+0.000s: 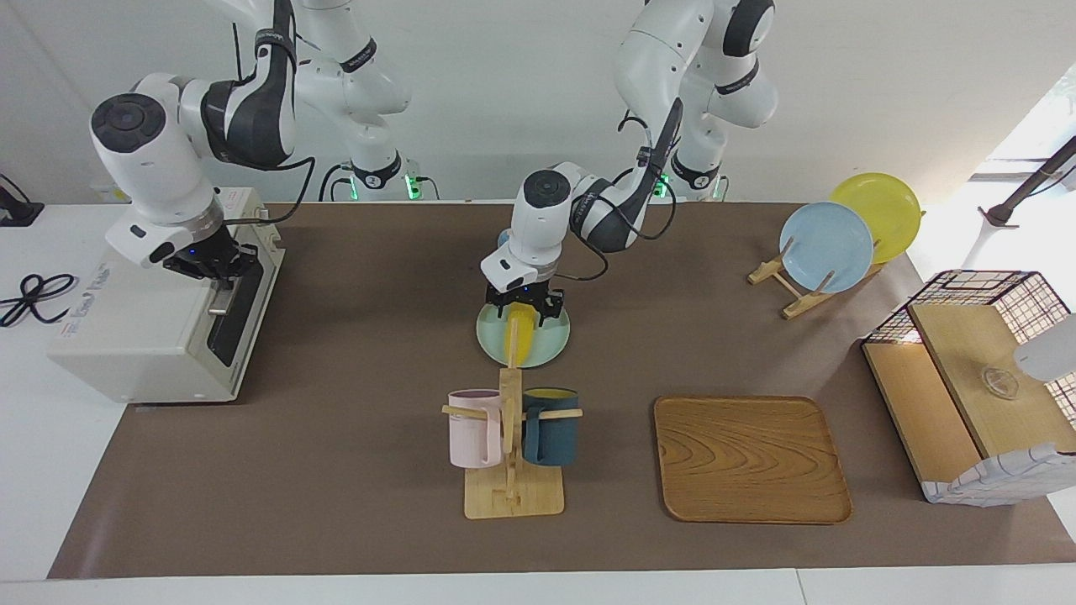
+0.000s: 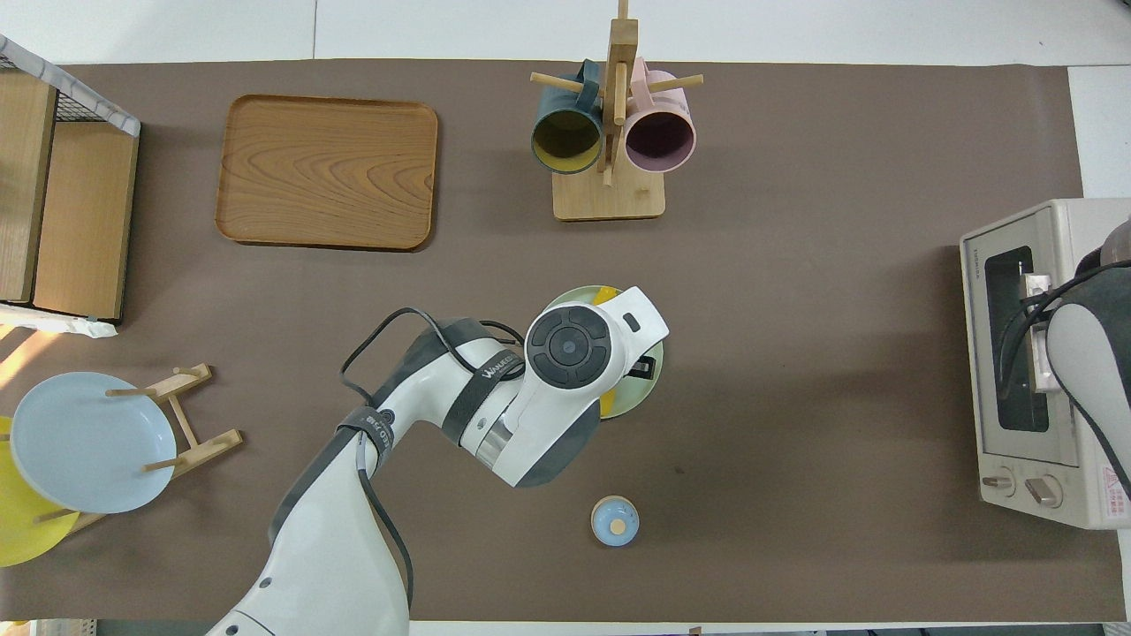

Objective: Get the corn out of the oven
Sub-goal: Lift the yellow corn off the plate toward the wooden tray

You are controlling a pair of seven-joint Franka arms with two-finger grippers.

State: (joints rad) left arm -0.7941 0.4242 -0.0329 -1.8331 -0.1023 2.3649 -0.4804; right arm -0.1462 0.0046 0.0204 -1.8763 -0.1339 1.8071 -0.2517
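Observation:
The yellow corn [image 1: 523, 340] lies on a pale green plate [image 1: 551, 346] in the middle of the table; in the overhead view only its ends show past the left wrist. My left gripper [image 1: 523, 316] is low over the plate, fingers spread either side of the corn's middle. The off-white oven [image 1: 143, 336] stands at the right arm's end of the table, and its dark glass door looks shut. My right gripper [image 1: 224, 284] is at the door's metal bar handle [image 2: 1034, 340].
A wooden mug rack [image 1: 510, 470] with a pink and a dark blue mug stands farther from the robots than the plate. A wooden tray [image 1: 748, 458], a plate stand [image 1: 828, 244] and a wire-and-wood basket box [image 1: 975, 378] are toward the left arm's end. A small blue knobbed piece [image 2: 614, 521] sits nearer the robots.

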